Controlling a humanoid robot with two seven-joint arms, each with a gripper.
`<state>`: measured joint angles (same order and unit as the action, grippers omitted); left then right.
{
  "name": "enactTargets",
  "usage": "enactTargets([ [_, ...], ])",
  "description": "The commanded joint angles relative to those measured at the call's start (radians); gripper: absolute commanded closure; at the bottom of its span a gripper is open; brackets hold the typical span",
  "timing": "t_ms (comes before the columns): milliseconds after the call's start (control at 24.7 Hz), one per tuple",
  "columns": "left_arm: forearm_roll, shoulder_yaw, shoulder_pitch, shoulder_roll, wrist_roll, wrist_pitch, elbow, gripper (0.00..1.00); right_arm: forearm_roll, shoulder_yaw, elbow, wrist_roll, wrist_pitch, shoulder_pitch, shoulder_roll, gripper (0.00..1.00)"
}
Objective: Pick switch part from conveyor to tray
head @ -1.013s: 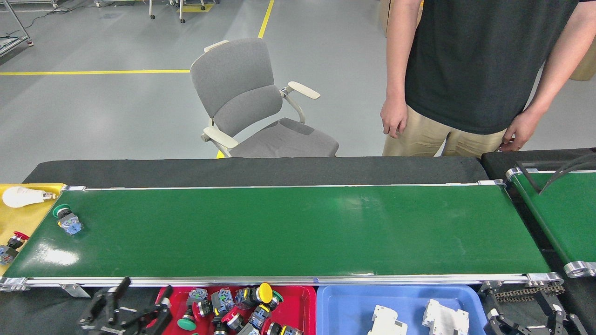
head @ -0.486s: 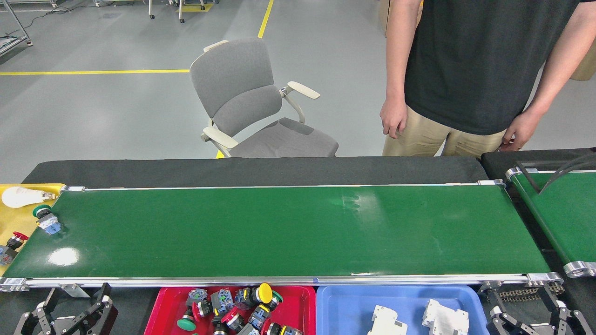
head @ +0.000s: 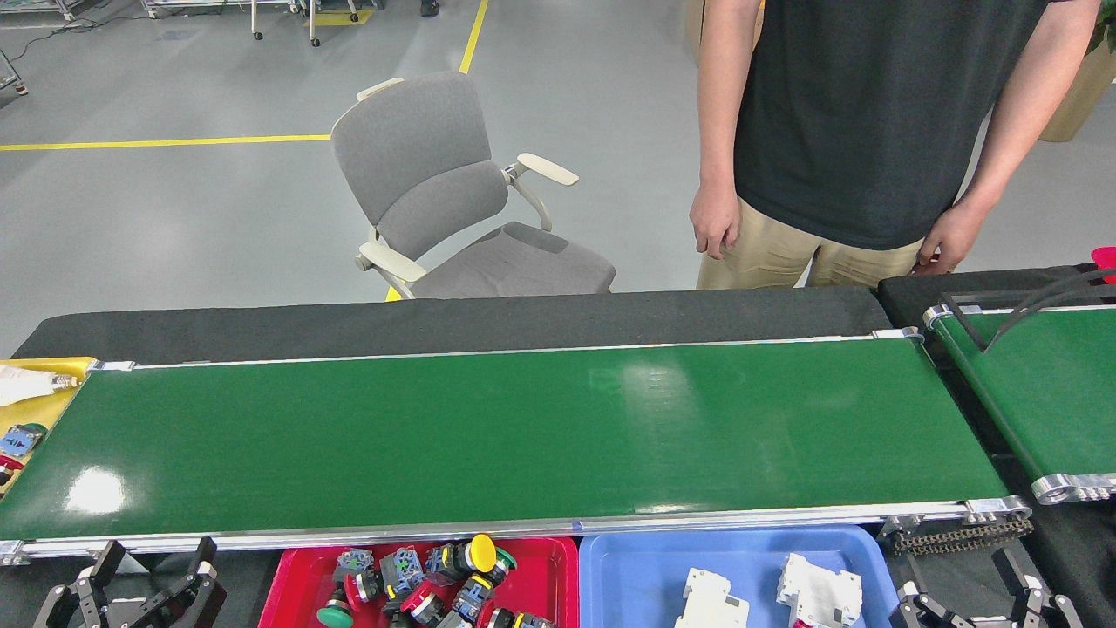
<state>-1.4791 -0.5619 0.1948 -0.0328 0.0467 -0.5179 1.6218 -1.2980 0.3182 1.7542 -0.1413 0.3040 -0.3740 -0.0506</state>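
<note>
At the far left edge, a yellow tray holds a white light bulb and, just below it, a green-capped switch part that lies off the end of the belt. Below that, in the bottom left corner, the left gripper hangs in front of the belt's near rail, its black fingers spread apart with nothing between them. The conveyor runs across the middle of the view, its dark-green surface bare and glossy, with a bright reflection near its left end. Beyond it stands a grey office chair on the grey floor. In front of the near rail, a red tray is packed with push-button switch parts, one with a yellow cap. Just beside it, touching, a blue tray contains two white blocks. A person in a black shirt stands behind the belt's right half, hands down. At the right, a second green belt angles away. In the bottom right corner only part of the right gripper shows; its fingers stand spread apart.
</note>
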Motion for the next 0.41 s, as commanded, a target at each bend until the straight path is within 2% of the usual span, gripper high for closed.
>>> enactTargets([
  [0,0.007,-0.006,0.008,-0.013,-0.008,-0.002,0.010,0.00,-0.001,0.004,0.014,-0.003,-0.003,0.007,0.001,0.00],
  [365,0.007,-0.006,0.012,-0.012,-0.008,-0.001,0.012,0.00,0.000,0.005,0.014,0.003,0.000,0.026,-0.009,0.00],
])
